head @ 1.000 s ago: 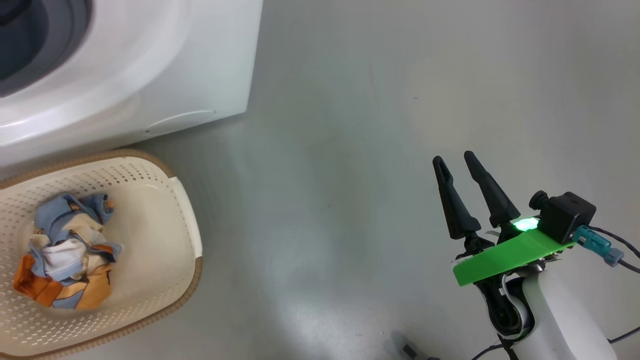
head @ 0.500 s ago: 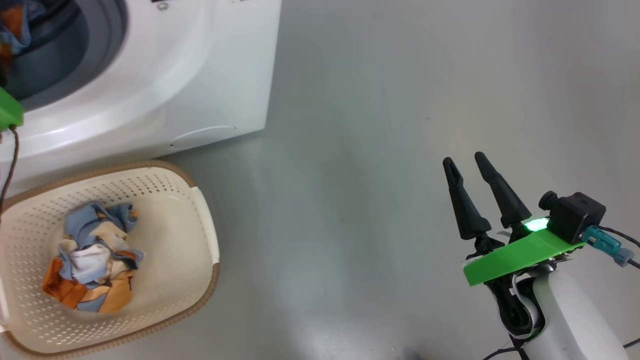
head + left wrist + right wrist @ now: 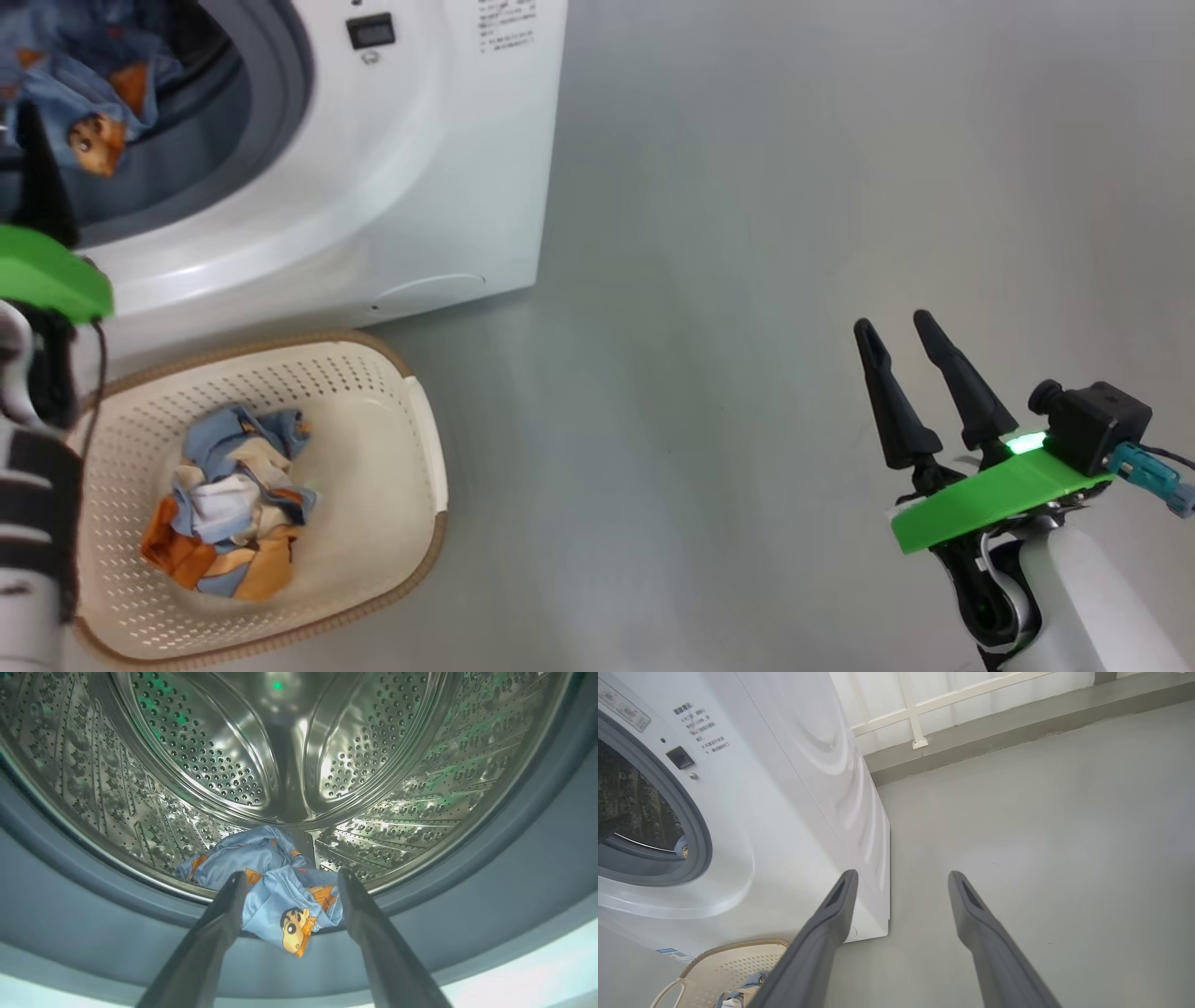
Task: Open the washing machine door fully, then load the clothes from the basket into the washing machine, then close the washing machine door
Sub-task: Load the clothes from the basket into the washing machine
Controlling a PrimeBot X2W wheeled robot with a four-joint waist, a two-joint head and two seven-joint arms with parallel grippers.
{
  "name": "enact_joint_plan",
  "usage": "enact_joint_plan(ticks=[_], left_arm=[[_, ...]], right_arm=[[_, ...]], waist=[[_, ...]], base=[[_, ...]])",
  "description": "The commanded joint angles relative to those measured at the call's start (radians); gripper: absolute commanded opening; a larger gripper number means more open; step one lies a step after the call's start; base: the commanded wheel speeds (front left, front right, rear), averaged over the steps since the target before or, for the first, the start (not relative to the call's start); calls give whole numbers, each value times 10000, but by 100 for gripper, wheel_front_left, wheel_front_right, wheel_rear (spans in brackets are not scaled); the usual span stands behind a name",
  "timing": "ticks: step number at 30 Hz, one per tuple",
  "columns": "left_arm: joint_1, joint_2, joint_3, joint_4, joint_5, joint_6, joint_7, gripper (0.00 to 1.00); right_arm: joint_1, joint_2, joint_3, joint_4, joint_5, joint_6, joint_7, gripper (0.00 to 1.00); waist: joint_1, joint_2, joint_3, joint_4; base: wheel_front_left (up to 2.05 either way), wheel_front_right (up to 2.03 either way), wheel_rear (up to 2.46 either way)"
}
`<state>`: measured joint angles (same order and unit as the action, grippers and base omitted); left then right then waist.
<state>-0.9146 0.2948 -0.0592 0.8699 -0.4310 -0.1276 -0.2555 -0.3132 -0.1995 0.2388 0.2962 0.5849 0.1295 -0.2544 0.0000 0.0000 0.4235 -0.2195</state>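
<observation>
The white washing machine [image 3: 420,187] stands at the upper left, its mouth uncovered; the washing machine door is out of view. My left gripper [image 3: 292,875] is open at the steel drum [image 3: 210,742]. A light blue printed garment [image 3: 266,891] lies between its fingers, draped over the drum's lip onto the grey gasket [image 3: 514,858]. Both left fingers show beside that garment [image 3: 84,75]. More clothes [image 3: 229,499] lie bunched in the cream basket [image 3: 425,439] in front of the machine. My right gripper [image 3: 894,324] hangs open over bare floor, far right of the basket.
Grey floor [image 3: 700,327] stretches to the right of the machine and basket. The right wrist view has the machine's side [image 3: 822,765], a wall ledge with a white frame [image 3: 920,723] behind it, and the basket's corner [image 3: 733,956] at bottom left.
The head camera has turned, so machine and basket sit further right and lower. The left arm's green mount and a finger have come into view at the left edge. The right gripper stays open.
</observation>
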Motion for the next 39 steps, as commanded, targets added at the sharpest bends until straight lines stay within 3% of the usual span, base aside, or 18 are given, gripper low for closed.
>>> enact_joint_plan(ticks=[1,20,39], left_arm=[[370,339,372,-455,227,13,-61,100],[3368,-886,1948,-2444,1271,-28,-62,100],[6044,-1443,2250,-4240,1651,-30,-62,100]], right_arm=[[288,-184,150,-172,108,12,-74,100],[1036,-721,-92,-76,224,12,-74,100],[1857,-1071,-287,-93,316,12,-74,100]], waist=[[0,0,-317,178],[0,0,-1601,863],[0,0,-2526,1458]], base=[[0,0,0],[0,0,0],[0,0,0]])
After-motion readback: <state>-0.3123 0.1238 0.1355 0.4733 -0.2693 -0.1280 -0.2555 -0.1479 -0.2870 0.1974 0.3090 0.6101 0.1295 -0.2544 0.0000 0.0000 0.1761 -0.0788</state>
